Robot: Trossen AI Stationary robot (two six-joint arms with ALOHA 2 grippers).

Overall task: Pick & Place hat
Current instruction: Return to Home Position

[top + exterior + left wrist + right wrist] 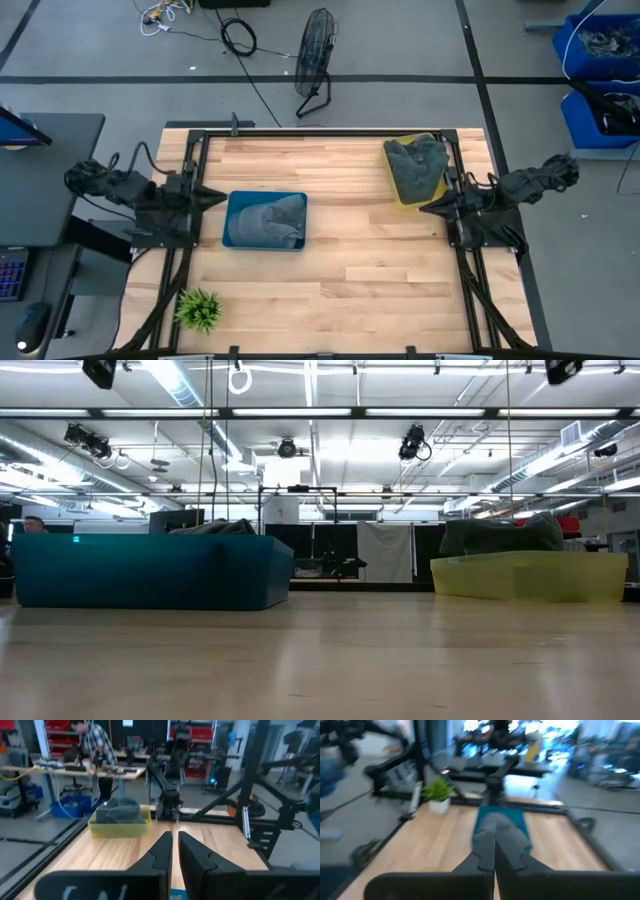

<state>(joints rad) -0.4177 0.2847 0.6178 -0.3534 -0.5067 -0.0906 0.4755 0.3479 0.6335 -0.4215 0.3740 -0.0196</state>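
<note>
A grey hat (272,218) lies in a blue tray (236,236) on the table's left half; the low view shows the hat's top (215,527) just above the tray's wall (150,570). A darker grey hat (415,162) fills a yellow tray (403,199) near the far right corner, also seen in the low view (500,536) and in the left wrist view (120,810). My left gripper (215,198) (173,846) is shut beside the blue tray's left side. My right gripper (428,207) (494,847) is shut next to the yellow tray's near right corner.
A small potted plant (198,310) stands near the table's near left corner. Bare wood (370,270) stretches between the trays and along the near half. Black frame rails (330,130) border the table. A fan (315,60) stands on the floor beyond it, and a person (92,742) works far off.
</note>
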